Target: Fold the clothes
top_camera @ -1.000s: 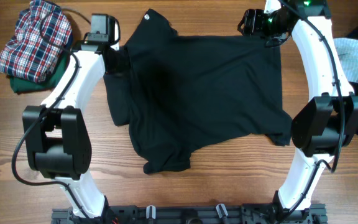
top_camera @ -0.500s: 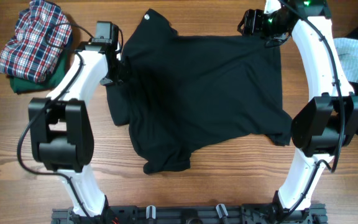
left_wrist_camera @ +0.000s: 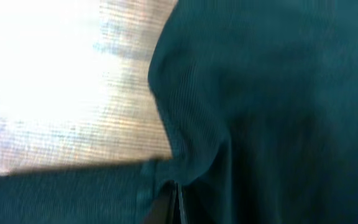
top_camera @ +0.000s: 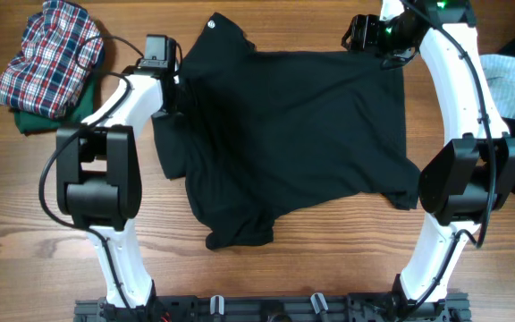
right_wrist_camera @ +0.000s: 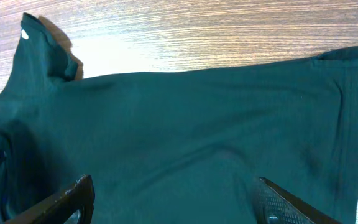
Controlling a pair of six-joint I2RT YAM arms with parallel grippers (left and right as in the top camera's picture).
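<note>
Swinging its arm inward, the left gripper stays pinched on the left edge of the black T-shirt, spread on the table; the edge is being lowered. The right gripper has not moved, jaws wide above the far-right corner.

No words or numbers to read anywhere here. The only print is a small white logo on the black T-shirt, up at the far corner of the cloth in the overhead view (the right wrist view catches it too, just a pale oval, nothing legible). The plaid garment shows checks only, no lettering.
</note>
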